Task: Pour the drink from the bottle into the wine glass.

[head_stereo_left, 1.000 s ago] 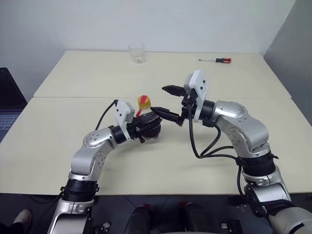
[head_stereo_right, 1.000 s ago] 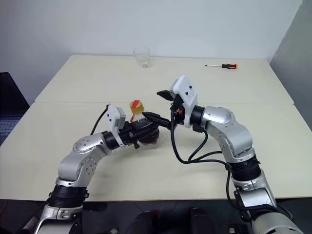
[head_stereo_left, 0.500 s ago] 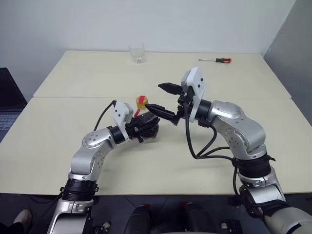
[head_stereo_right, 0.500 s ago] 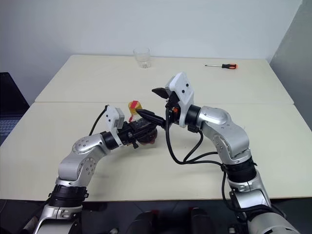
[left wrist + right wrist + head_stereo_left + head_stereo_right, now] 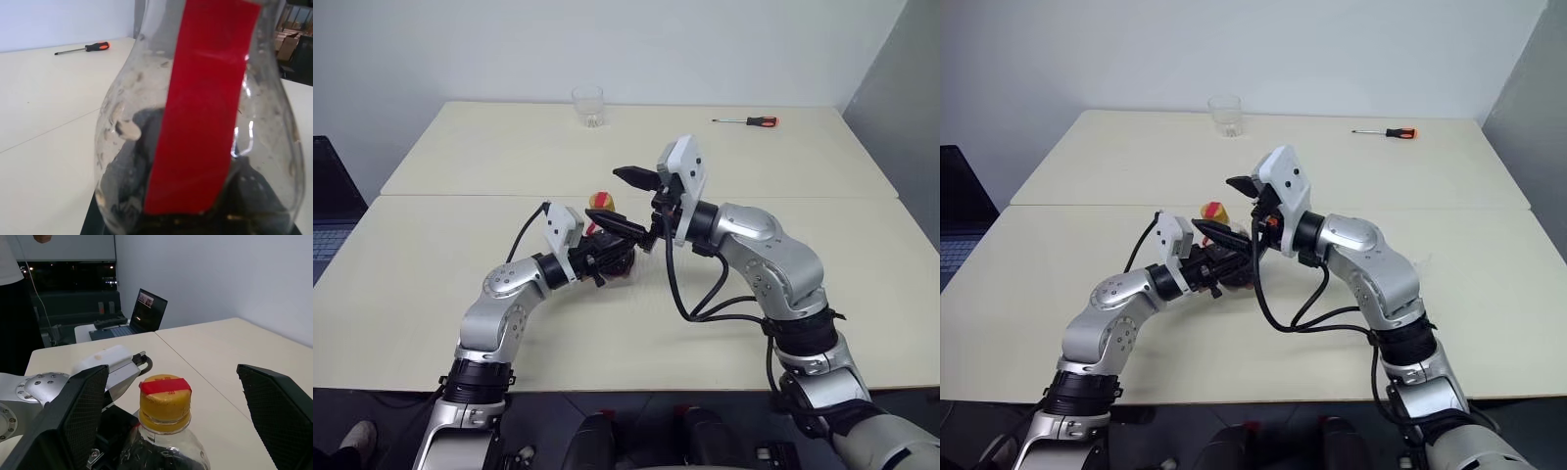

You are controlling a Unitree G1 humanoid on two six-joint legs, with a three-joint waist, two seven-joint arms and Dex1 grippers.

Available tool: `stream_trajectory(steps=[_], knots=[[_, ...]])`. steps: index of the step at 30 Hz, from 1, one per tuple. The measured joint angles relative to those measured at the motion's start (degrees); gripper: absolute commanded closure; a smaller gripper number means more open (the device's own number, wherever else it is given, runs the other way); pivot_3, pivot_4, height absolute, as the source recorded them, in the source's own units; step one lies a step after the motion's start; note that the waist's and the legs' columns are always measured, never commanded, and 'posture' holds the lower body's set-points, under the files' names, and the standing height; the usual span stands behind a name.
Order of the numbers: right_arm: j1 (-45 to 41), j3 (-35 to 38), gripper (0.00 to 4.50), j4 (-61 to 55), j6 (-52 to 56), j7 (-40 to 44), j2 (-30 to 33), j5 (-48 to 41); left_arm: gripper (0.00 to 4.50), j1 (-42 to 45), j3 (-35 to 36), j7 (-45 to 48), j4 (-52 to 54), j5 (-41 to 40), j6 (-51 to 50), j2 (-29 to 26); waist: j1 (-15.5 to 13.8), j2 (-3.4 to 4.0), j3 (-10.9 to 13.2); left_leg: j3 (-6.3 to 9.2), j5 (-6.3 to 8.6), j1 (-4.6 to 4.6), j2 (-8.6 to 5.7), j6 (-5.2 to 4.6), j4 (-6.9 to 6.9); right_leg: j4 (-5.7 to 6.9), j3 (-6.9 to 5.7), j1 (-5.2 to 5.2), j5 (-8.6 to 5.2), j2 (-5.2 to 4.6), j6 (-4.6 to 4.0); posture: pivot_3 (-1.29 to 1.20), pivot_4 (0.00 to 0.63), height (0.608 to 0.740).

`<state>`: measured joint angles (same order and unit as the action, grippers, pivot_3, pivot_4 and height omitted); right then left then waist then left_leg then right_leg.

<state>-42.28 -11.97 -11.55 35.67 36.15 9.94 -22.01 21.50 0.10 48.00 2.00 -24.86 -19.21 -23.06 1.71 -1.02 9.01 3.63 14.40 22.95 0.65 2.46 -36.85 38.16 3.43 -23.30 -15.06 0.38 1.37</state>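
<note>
Right claw (image 5: 626, 201) has shifted left, fingers spread around the bottle (image 5: 607, 253) cap; left claw (image 5: 604, 257) grips bottle. Tumbler (image 5: 588, 106), screwdriver (image 5: 745, 120) at far table (image 5: 460, 157) edge.

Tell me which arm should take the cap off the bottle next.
The right. The right gripper is open, with its fingers on either side of the yellow cap. The left gripper is shut on the bottle, holding it upright on the table, so it looks busy steadying it.
</note>
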Motion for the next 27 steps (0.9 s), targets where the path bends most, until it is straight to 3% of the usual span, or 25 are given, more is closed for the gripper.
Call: stream_trajectory(steps=[27], knots=[[-1.59, -0.53, 0.04, 6.77, -5.35, -0.08, -2.23, 4.53, 3.03, 0.13, -0.89, 0.13, 0.76, 0.0, -0.43, 0.3, 0.01, 0.0, 0.0, 0.01, 0.0, 0.0, 0.0, 0.0, 0.0, 0.01, -0.01, 0.0, 0.0, 0.0, 0.0, 0.0, 0.15, 0.74]])
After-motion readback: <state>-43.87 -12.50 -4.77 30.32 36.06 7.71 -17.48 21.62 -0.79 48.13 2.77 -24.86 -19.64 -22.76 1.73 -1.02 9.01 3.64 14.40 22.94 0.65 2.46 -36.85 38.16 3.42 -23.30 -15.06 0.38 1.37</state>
